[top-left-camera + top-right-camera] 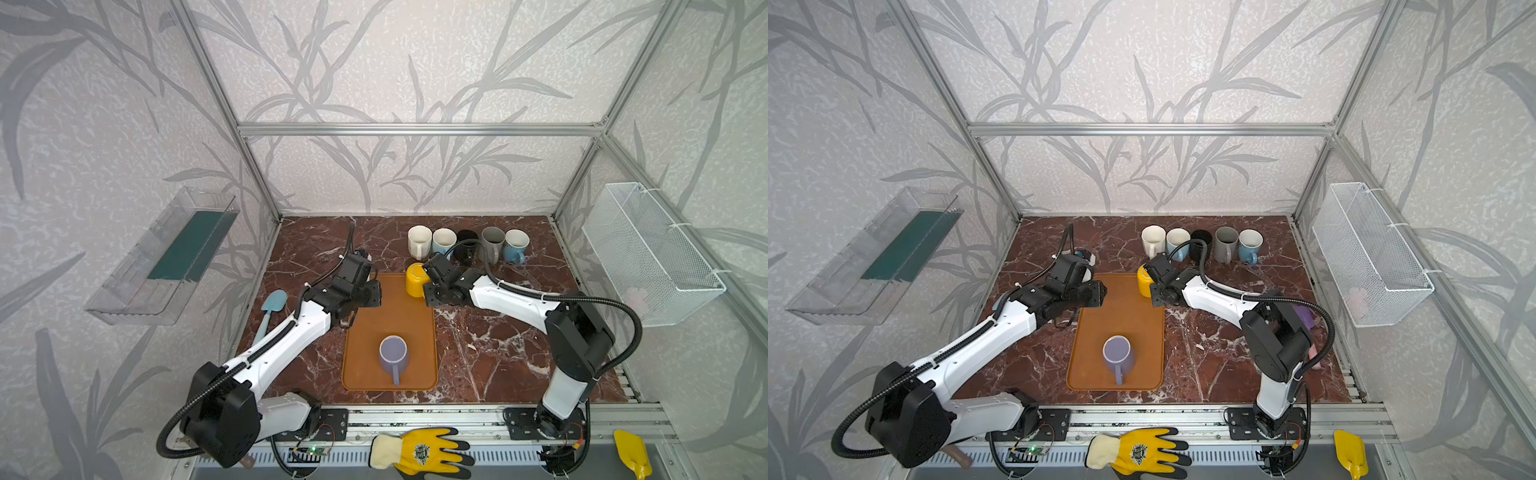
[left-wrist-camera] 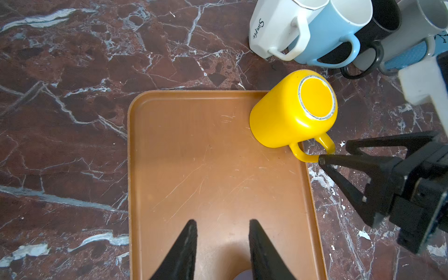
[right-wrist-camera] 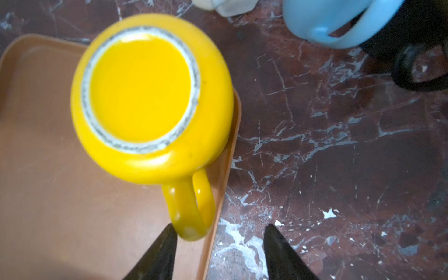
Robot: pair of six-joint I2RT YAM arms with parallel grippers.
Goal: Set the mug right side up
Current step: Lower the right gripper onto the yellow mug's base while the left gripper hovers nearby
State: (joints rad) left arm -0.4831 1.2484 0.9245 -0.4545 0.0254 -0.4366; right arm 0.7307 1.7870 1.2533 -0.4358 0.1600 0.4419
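Right pincer [image 3: 220,228] spread apart, straddling the end of the handle [image 3: 191,206] of the yellow mug [image 3: 145,97], close against one finger, nothing clamped. Just ahead of those fingers, yellow mug upside down, base up, on a corner of the orange tray [image 2: 194,145]. Left pincer [image 2: 223,221] apart and empty over the tray, mug ahead and off to one side.

Lab test cell — aluminium frame [image 1: 419,129]
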